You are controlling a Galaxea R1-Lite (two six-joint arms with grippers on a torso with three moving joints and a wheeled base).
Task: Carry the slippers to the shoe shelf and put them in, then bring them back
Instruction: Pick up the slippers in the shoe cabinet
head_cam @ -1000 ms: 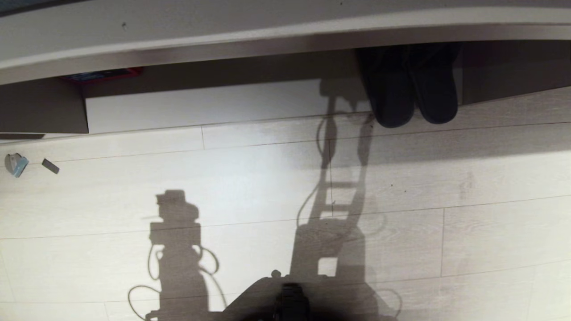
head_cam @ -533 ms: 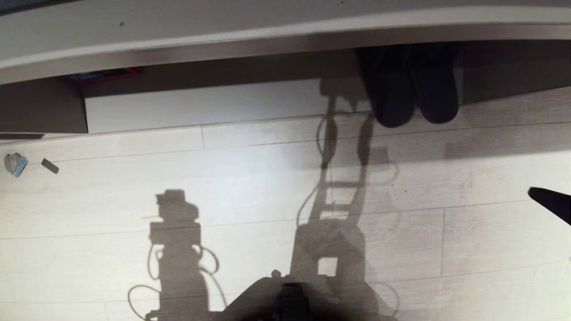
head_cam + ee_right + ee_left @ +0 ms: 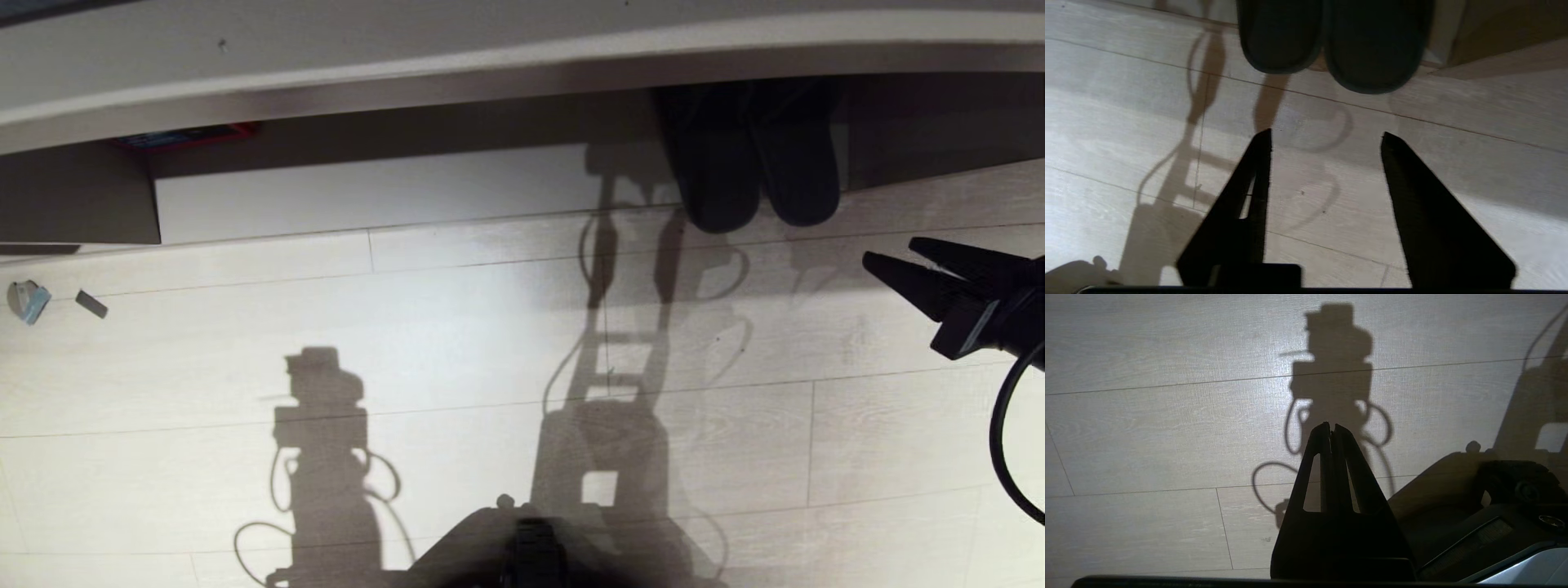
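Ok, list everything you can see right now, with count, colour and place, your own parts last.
slippers: two, dark grey, side by side, heels sticking out of the shoe shelf onto the floor.
shoe shelf: one, beige-grey with a pale bottom board, far side of the floor.
red and blue item: one, inside the shelf at left; cannot tell what.
small scraps: two, one pale blue, one grey, on the floor at far left.
floor: pale wood planks.
left gripper: black, shut, over bare floor.
right gripper: black, open, pointing toward the slippers, apart from them.
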